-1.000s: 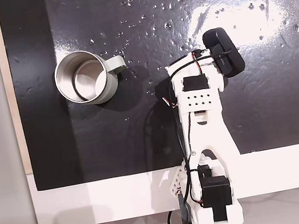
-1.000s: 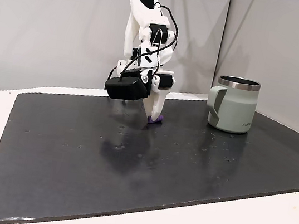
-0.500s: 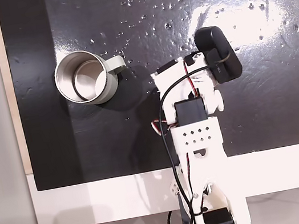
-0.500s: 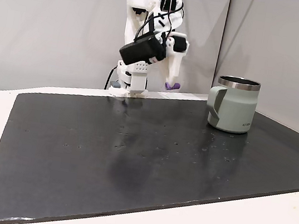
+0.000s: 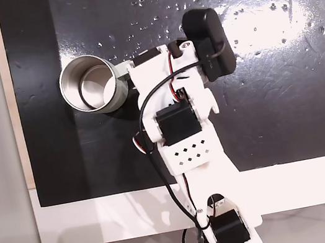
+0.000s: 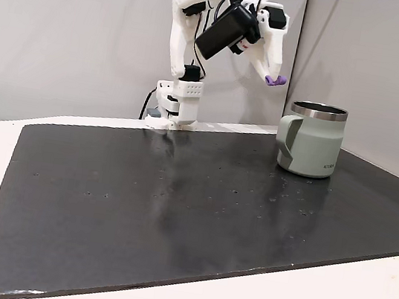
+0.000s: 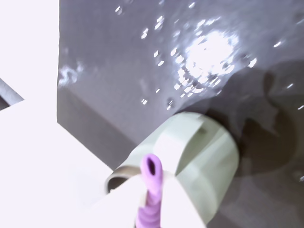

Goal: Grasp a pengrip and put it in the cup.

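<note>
In the wrist view the pengrip is seen pinched in the gripper above and short of the cup, whose rim could be struck and the drop missed if it were released too early.

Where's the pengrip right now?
In the side fixed view the pengrip is held in the gripper, in the air up and left of the cup; the wrist view shows it over the cup's near side.

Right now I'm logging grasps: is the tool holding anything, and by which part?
Yes: the tool pinches the small light-purple ribbed rubber tube by its sides, one end protruding.
</note>
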